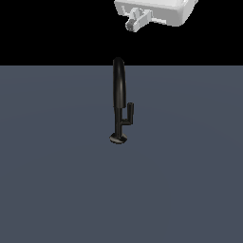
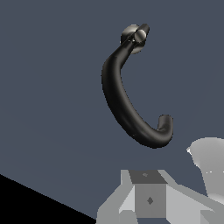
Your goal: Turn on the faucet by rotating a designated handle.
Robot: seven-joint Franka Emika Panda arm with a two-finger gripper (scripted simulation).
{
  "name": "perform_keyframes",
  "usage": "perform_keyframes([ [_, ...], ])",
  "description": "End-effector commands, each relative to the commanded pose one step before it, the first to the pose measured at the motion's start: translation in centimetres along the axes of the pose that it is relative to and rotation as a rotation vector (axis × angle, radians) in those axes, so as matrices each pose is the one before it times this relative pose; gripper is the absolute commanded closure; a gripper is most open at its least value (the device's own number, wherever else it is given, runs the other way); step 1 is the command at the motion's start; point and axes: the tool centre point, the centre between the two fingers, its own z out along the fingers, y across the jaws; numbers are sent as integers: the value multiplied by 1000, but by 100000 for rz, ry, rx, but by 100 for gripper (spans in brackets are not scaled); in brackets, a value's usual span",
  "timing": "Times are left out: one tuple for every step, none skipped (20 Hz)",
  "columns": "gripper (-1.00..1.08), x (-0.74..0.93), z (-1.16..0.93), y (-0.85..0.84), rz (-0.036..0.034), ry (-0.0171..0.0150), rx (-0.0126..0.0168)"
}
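The handle (image 1: 128, 114) sits well below the hand (image 1: 134, 21), whose finger spread is unclear.

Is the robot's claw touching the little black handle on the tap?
Apart. In the exterior view the white claw hangs high above the tall glossy black faucet, with plain black background between it and the short black L-shaped handle.

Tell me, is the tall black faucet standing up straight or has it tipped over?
Standing upright. In the exterior view the faucet rises vertically from its round base flat on the gray floor, and the handle sticks out beside its stem.
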Motion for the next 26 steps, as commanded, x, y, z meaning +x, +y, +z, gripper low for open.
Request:
perform_keyframes([
  [108, 1692, 309, -242, 3880, -4534, 3802],
  [108, 680, 123, -100, 1579, -1826, 1527],
  [108, 687, 123, -100, 1597, -1847, 1545],
  [108, 694, 124, -102, 1615, -1869, 1563],
  [108, 701, 126, -103, 1635, -1892, 1583],
  [108, 710, 126, -103, 1657, -1918, 1604],
  [108, 719, 128, -105, 1680, -1943, 1626],
  [108, 728, 129, -106, 1705, -1971, 1650],
  [108, 738, 131, -108, 1732, -2000, 1675],
  [108, 749, 133, -110, 1760, -2031, 1701],
  [108, 761, 134, -111, 1791, -2065, 1731],
  [108, 773, 137, -113, 1823, -2099, 1760],
  [108, 786, 139, -116, 1858, -2136, 1793],
  [108, 801, 142, -118, 1896, -2175, 1827],
  [108, 816, 145, -120, 1936, -2217, 1864],
  [108, 833, 149, -123, 1980, -2262, 1904],
  [108, 851, 153, -126, 2027, -2309, 1946],
  [108, 870, 158, -129, 2077, -2360, 1992],
  [108, 878, 161, -131, 2099, -2377, 2010],
  [108, 856, 160, -128, 2051, -2315, 1961],
  [108, 831, 157, -125, 1994, -2243, 1903],
  [108, 804, 154, -121, 1930, -2165, 1840],
  [108, 775, 152, -117, 1860, -2082, 1772],
  [108, 744, 149, -112, 1785, -1993, 1699],
  [108, 709, 144, -107, 1702, -1895, 1619],
  [108, 671, 136, -101, 1611, -1789, 1530],
])
